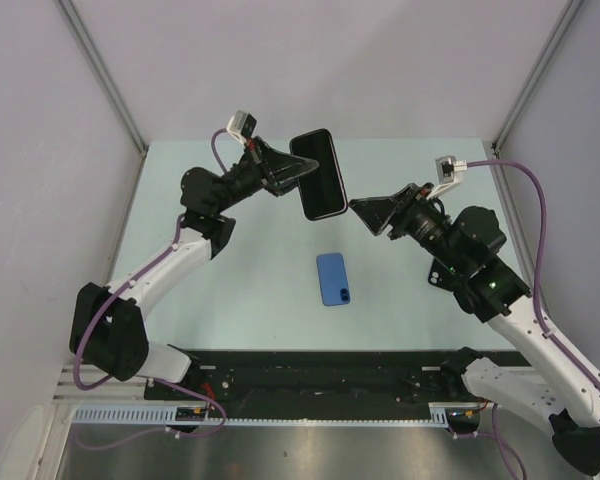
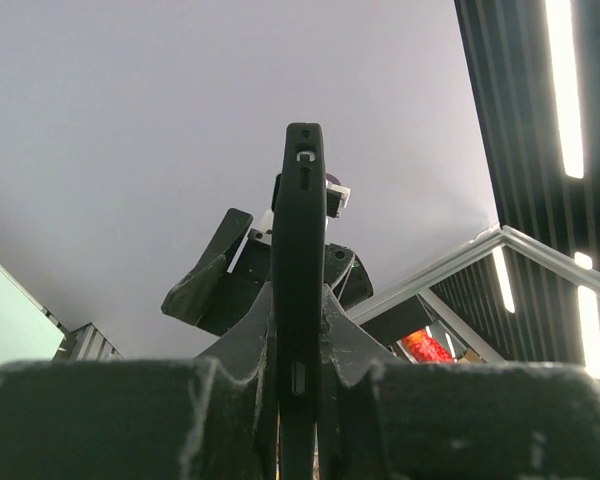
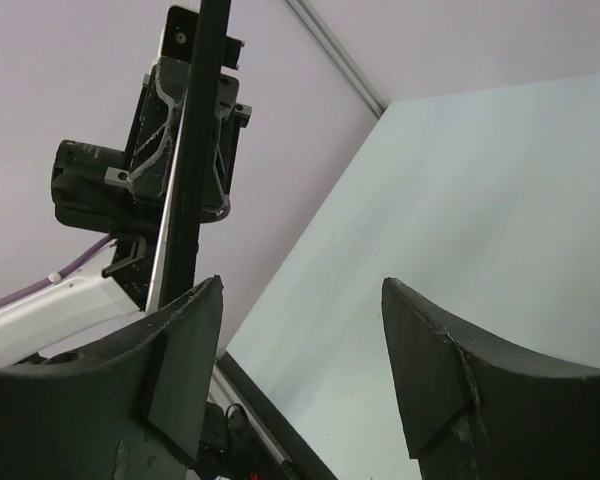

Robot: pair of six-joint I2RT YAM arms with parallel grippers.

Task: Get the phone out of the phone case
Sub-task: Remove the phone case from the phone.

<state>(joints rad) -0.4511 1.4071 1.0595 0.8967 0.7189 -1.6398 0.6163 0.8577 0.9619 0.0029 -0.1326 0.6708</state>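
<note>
Left gripper clamps the phone case, phone seated inside, held aloft — I read the right gripper as spread wide just beside it; blue phone lies below.

Seen from above, the phone case clamped in the left hand shows one dark face; the far face is hidden. In the left wrist view its lower end disappears between the fingers. In the right wrist view the picture's edge cuts its top, and a finger of the right hand covers its bottom.
</note>
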